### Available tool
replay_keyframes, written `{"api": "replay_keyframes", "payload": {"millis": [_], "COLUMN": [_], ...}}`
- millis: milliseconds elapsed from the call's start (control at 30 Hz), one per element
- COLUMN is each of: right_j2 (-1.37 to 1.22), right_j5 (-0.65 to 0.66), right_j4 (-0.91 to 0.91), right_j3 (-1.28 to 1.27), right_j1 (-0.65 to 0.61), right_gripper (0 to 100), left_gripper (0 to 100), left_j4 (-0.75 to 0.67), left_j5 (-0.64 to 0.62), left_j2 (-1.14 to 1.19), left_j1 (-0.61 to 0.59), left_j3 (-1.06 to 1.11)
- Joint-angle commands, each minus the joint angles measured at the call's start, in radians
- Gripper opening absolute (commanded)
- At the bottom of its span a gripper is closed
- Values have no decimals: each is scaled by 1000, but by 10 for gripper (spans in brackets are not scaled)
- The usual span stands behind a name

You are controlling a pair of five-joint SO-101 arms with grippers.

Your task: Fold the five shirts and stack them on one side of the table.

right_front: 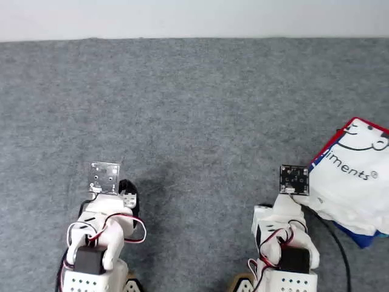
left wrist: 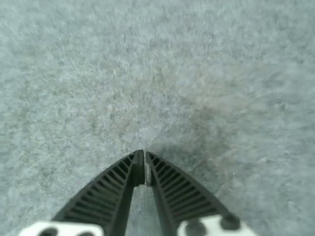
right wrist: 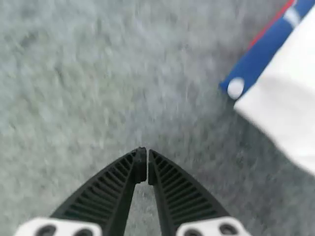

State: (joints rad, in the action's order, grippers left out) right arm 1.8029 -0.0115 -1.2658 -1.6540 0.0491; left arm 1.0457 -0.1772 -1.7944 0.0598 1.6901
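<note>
Shirts [right_front: 355,182] are lying in a pile at the right edge of the tabletop [right_front: 200,103], just right of the right arm [right_front: 285,243] and running out past the edge of the high view; how many are making up the pile cannot be told. At the near edge the two arms are sitting side by side, the left arm [right_front: 100,240] well apart from the pile. A black cable [right_front: 338,240] is running from the near edge along the right side of the right arm toward the near side of the pile. A little farther out, the left pincer [left wrist: 144,157] is pointing down over bare grey felt, its ribbed black jaws pressing together at the tips and pinching nothing. The right pincer [right wrist: 147,155] is hanging the same way, jaws pressed together and gripping nothing, near a corner of the pile but apart from it. In the pile, a white shirt [right_front: 358,188] is lying on top, carrying dark lettering and a drawn curved line; a blue layer [right_front: 364,238] is peeking out beneath it on the near side, and a red edge [right_front: 364,123] is showing along its far side. Beyond the arms and the pile, the grey felt is stretching on to a pale wall [right_front: 194,18] at the far side.
</note>
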Motion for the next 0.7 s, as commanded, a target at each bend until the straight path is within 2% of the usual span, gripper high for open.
{"api": "replay_keyframes", "payload": {"millis": [0, 300, 367, 500, 533, 667], "right_j2": [10, 10, 10, 10, 8, 8], "right_j5": [-5, -25, -112, -381, -411, -367], "right_j4": [-22, -41, -42, -45, -45, -51], "right_j3": [-29, -28, -25, -28, -28, -28], "right_j1": [2, 5, 33, 173, 183, 101], "right_gripper": [9, 9, 9, 9, 9, 9], "left_gripper": [14, 14, 14, 14, 14, 14], "left_j4": [-25, -23, -11, 8, 14, 132], "left_j5": [-11, -8, -9, -6, -6, -11], "left_j2": [-9, -8, -6, -9, -8, -8], "left_j1": [17, 12, 11, 11, 11, 20], "left_j3": [-5, -5, -5, -5, -5, -5]}}
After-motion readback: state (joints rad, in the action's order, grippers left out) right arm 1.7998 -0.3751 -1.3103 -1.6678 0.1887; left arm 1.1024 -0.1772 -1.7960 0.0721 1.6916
